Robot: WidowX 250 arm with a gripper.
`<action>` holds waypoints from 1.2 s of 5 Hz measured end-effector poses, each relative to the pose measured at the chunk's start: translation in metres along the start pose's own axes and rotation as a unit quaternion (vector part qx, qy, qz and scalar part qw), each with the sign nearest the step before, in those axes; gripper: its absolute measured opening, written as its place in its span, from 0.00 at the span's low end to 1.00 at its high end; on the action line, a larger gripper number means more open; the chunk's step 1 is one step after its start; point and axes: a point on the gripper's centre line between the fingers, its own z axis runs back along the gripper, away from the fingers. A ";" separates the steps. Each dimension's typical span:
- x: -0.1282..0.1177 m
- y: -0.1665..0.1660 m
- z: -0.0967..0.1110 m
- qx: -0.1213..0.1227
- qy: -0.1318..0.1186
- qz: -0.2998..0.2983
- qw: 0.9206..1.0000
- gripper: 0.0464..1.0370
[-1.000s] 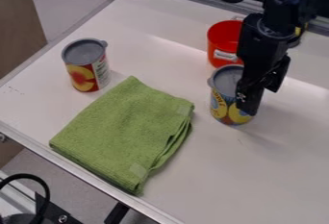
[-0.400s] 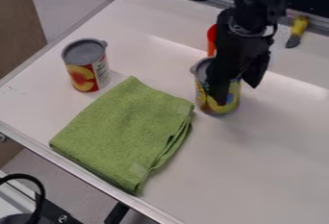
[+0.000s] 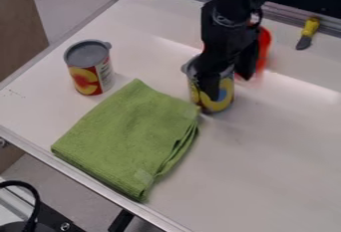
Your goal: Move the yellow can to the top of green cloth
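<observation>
yellow can [image 3: 225,96] upright on the white tabletop [image 3: 266,176], just beside the right-hand corner of the folded green cloth [image 3: 130,134]; not on top of it. can't tell whether the can's base touches the cloth edge. black gripper [image 3: 225,80] down at the can, covering much of its lid and part of the label. whether the claw is apart or clamped on the can, cannot tell from this angle. arm comes in from the top edge of the view. behind the gripper, a red pot [image 3: 265,44], partly hidden and blurred. second can [image 3: 85,79], red and yellow label, grey lid, upright near the cloth's upper left side, well apart from the gripper. cloth lies flat, layered edges along its right side. upper right, a small tool with a yellow handle [image 3: 310,26] and dark end lies near the metal rail [image 3: 283,19]. lower left, beyond the table edge: a black cable [image 3: 33,193], curved.
</observation>
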 end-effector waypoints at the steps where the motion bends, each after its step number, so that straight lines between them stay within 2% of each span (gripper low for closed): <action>1: 0.005 0.004 -0.004 -0.003 -0.005 0.006 1.000 0.96; 3: 0.027 0.004 -0.004 -0.011 -0.016 0.006 1.000 0.96; 6: 0.055 0.008 -0.011 -0.012 -0.027 -0.032 0.999 0.96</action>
